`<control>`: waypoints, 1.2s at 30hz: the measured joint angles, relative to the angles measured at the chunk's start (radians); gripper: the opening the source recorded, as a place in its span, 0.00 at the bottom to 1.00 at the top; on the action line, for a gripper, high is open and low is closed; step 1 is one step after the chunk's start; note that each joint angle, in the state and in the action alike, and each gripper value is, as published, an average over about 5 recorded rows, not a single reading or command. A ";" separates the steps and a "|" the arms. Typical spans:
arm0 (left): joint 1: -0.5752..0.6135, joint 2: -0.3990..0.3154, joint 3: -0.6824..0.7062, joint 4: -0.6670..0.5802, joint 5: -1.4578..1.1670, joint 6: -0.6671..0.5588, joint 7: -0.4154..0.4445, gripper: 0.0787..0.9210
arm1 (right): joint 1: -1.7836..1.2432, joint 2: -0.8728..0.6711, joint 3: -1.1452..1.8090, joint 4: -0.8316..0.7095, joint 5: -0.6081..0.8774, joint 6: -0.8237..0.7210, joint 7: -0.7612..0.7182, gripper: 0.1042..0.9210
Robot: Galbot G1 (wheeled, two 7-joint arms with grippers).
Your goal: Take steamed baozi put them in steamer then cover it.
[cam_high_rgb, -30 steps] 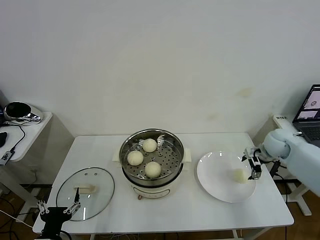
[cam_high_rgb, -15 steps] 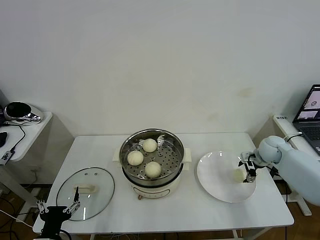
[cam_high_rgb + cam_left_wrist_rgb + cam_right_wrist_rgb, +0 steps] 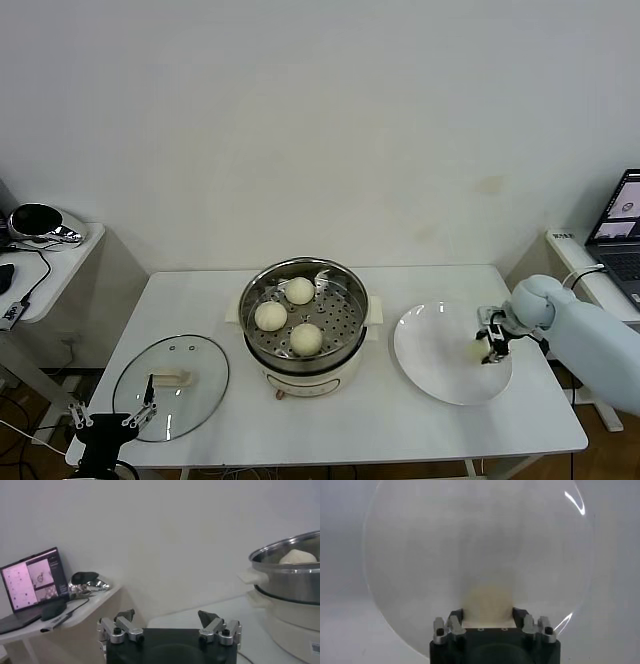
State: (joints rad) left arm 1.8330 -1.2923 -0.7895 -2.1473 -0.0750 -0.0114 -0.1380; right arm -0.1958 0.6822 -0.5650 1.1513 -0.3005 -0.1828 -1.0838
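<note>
The right end effector (image 3: 489, 343) is closing on the last baozi (image 3: 477, 349), its fingers (image 3: 454, 620) at both sides of the bun on the plate (image 3: 430, 360). Three baozi (image 3: 298, 291) already sit in the steamer (image 3: 303, 318) mid-tabletop (image 3: 400, 420). This is the pick-up of the fourth bun; next comes a lift and carry left over the steamer rim. The left end effector (image 3: 112, 420) waits released beside the lid (image 3: 170, 384).

Right claw (image 3: 490, 342) moved in over plate (image 3: 430, 355), closing around last baozi (image 3: 477, 349).
</note>
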 measured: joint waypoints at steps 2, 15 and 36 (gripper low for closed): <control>-0.002 0.001 -0.001 0.000 0.000 0.000 0.000 0.88 | 0.016 -0.008 -0.014 0.011 0.010 -0.006 -0.002 0.45; -0.012 0.002 0.008 0.000 0.001 0.003 0.000 0.88 | 0.317 -0.040 -0.236 0.133 0.180 -0.067 -0.011 0.44; -0.022 0.004 0.012 0.011 -0.005 -0.001 -0.001 0.88 | 0.825 0.255 -0.672 0.298 0.722 -0.316 0.145 0.45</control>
State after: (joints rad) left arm 1.8113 -1.2885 -0.7776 -2.1365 -0.0803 -0.0129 -0.1386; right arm 0.6290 0.9369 -1.2369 1.4491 0.4218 -0.4989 -0.9386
